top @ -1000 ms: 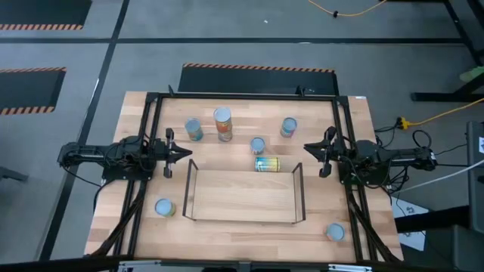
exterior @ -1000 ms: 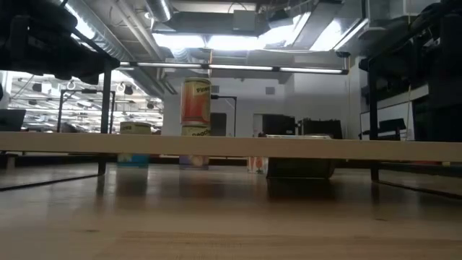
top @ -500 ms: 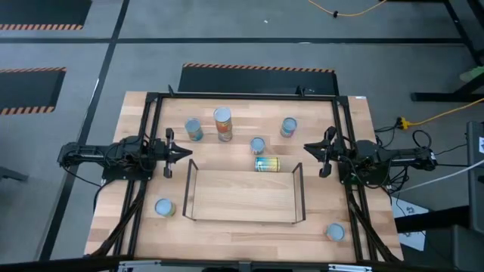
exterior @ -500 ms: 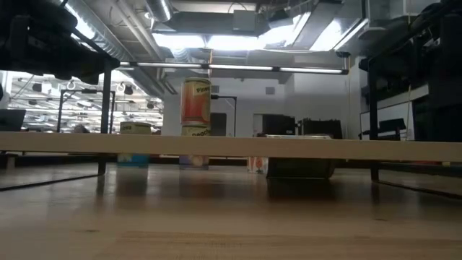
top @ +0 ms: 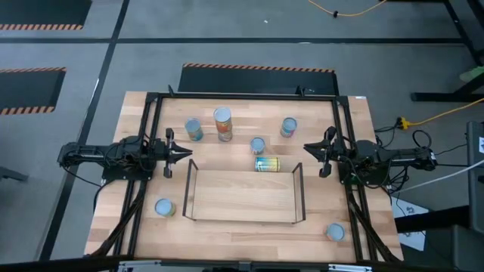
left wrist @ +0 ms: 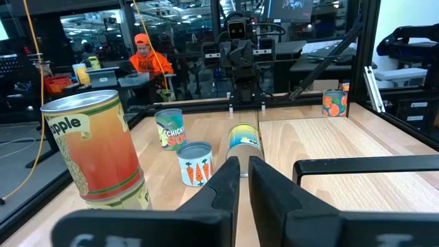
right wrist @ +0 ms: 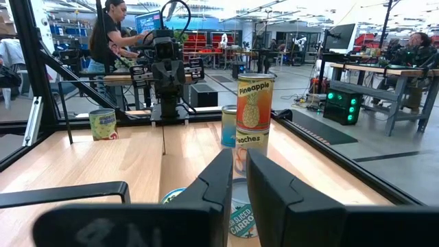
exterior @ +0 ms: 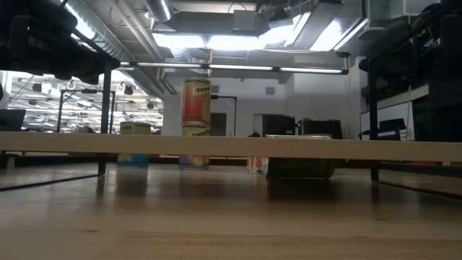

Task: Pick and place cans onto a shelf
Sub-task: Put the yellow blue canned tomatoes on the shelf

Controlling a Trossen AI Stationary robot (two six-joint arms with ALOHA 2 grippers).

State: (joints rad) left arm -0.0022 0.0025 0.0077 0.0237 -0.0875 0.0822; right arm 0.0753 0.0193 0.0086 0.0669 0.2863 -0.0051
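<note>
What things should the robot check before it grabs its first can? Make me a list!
1. Shelf has room: ok, nothing stands on the board.
2. Left gripper holds nothing: ok, its fingers show only a narrow gap.
3. Right gripper holds nothing: ok.
4. All cans standing up: not ok, the yellow-teal can lies on its side behind the shelf.
5. Stacked cans steady: cannot tell.
6. Corner cans off the shelf: ok, one front left, one front right.

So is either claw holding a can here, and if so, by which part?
Nothing is held. The left claw and right claw hang at opposite ends of the shelf, both empty, clear of every can.
</note>
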